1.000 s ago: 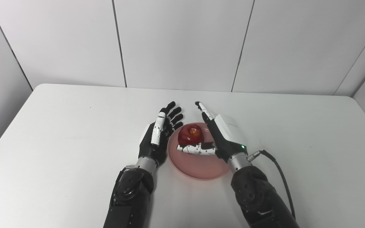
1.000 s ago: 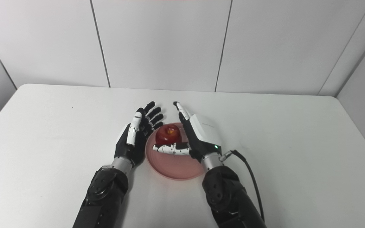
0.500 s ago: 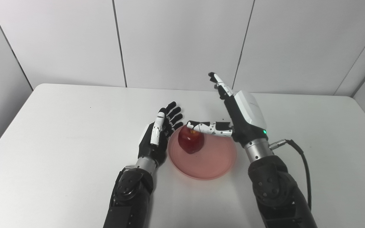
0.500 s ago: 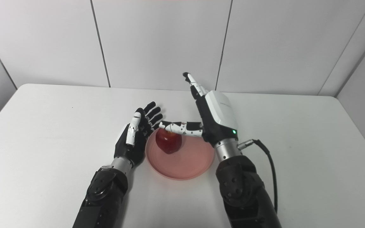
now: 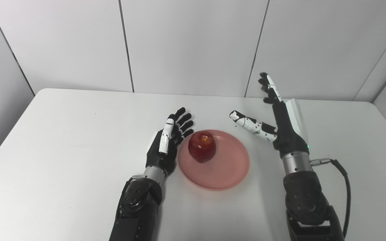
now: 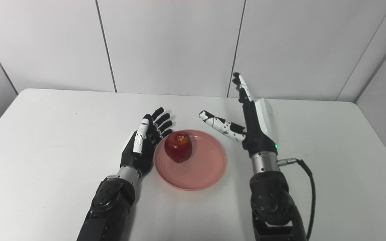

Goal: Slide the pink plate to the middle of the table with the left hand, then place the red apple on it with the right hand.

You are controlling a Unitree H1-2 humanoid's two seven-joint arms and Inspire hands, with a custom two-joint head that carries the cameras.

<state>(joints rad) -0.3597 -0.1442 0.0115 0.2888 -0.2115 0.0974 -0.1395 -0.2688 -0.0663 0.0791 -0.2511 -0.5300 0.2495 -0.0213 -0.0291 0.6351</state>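
The pink plate (image 5: 223, 167) lies in the middle of the white table. The red apple (image 5: 202, 146) sits on its far left part, stem end up. My left hand (image 5: 168, 142) is open, fingers spread, resting on the table right beside the plate's left rim. My right hand (image 5: 280, 120) is open and empty, raised above the table to the right of the plate, fingers pointing up and thumb stretched toward the plate. The apple (image 6: 178, 146) and the plate (image 6: 199, 170) also show in the right eye view, with nothing touching the apple.
The white table (image 5: 62, 140) is backed by grey wall panels. A black cable (image 5: 342, 174) loops out from my right wrist over the table's right side.
My right hand let go of the apple, lifted off the plate and moved up and to the right. The apple stays on the plate. My left hand has not moved.
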